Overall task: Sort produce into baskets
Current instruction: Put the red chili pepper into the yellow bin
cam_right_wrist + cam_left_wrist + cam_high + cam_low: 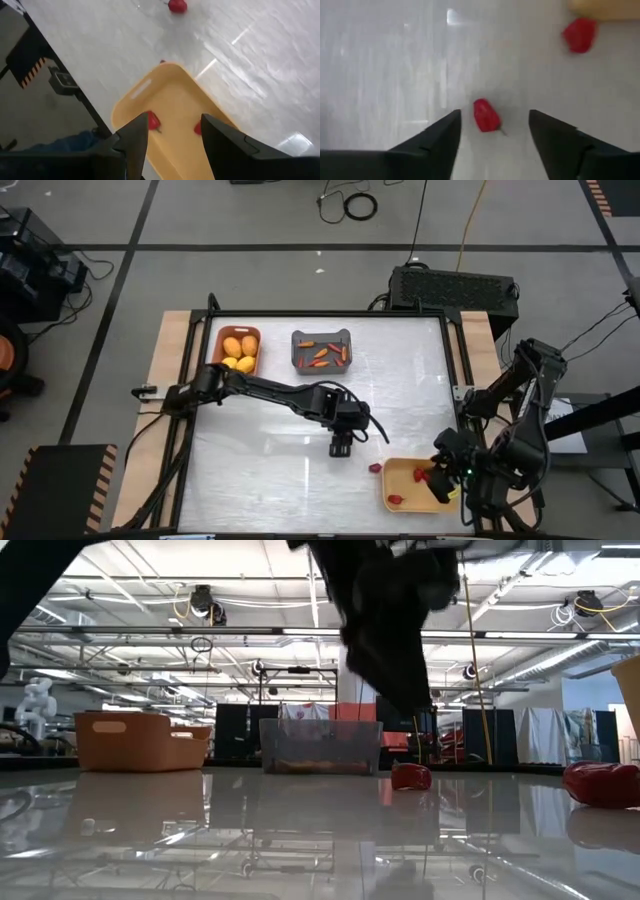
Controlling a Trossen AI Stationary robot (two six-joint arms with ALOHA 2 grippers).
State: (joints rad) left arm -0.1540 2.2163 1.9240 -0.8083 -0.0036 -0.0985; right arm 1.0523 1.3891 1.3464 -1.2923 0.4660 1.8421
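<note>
Currently left gripper (492,132) hangs released over a red berry (486,115) on the tabletop (300,410); right gripper (172,132), unclenched and empty, hovers above the pale yellow basket (170,95).

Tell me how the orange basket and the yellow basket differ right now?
The orange basket sits at the table's far side and holds yellow-orange fruits; the yellow basket lies at the near edge and holds small red berries. The right end effector hangs over the yellow basket; none is above the orange one. Both are shallow rectangular bins.

Grey floor (250,220), bright ceiling lights (230,600)
</note>
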